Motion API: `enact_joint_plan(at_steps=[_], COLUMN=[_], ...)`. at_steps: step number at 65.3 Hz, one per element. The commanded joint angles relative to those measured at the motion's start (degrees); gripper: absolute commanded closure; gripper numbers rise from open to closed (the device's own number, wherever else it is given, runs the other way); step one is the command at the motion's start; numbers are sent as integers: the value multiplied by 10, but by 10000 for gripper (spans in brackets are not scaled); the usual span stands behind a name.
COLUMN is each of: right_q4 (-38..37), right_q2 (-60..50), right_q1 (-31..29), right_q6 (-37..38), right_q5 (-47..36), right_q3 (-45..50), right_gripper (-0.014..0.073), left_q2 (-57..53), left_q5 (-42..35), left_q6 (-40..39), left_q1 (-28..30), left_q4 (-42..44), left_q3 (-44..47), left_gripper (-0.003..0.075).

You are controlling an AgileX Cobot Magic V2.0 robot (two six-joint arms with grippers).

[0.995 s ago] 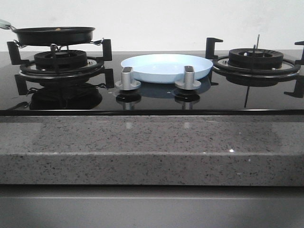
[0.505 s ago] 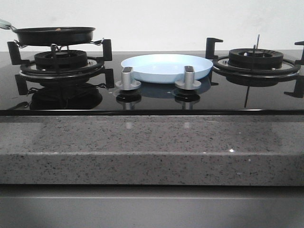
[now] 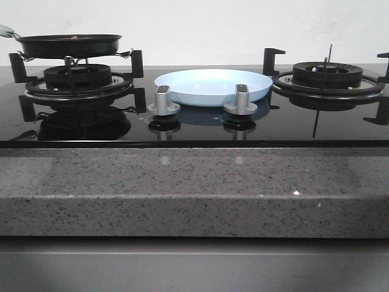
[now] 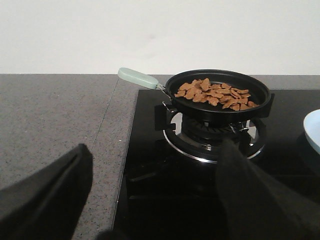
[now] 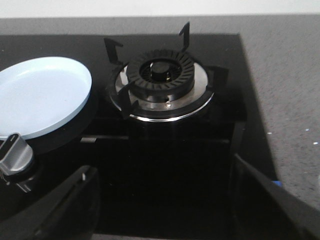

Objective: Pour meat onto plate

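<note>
The left hand [image 4: 155, 200] is spread open, holding nothing; well ahead of it, the meat [image 4: 214, 94] lies in the black pan [image 4: 218, 95] on a burner. The right hand [image 5: 165, 200], also open, has the plate [image 5: 35, 95] ahead, apart. Only the hands have moved since a second ago. Both hands' fingertips are blurred.

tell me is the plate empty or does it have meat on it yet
Empty. The plate shows a bare pale blue surface; the meat is all heaped in the black pan on the burner.
</note>
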Motion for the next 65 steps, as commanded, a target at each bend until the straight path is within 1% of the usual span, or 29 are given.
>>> enact_joint_plan(at_steps=[1,8,22,25,26,33,38,47,56,65], right_q4=[24,38,38,38,38,38,39,39,37,37], right_q2=[66,154,327,379,385,482,543,641,723,770], right_q1=[-3,10,73,85,87,100,107,114,115,115], right_q6=[0,0,-1,-1,-1,-3,-17,-25,-25,-25], right_q5=[-5,38,137,176,180,265,317,397,448,463], right_q3=[-70,-149,-337,-398,-405,-516,-598,-721,-822,-882], right_gripper=[35,35,40,62,66,149,188,225,253,258], left_q2=[3,3,3,3,3,3,3,3,3,3], left_q5=[-52,-52,-52,-52,-53,-53,-53,-53,-53,-53], left_q6=[-4,-4,-4,-4,-4,-4,-4,-4,-4,-4], left_q1=[1,1,1,1,1,1,1,1,1,1], left_q4=[-6,-6,-6,-6,-6,-6,-6,-6,-6,-6], left_q3=[-21,-21,-21,-21,-21,-21,-21,-21,-21,-21], left_gripper=[230,230,230,230,230,230,230,230,230,230])
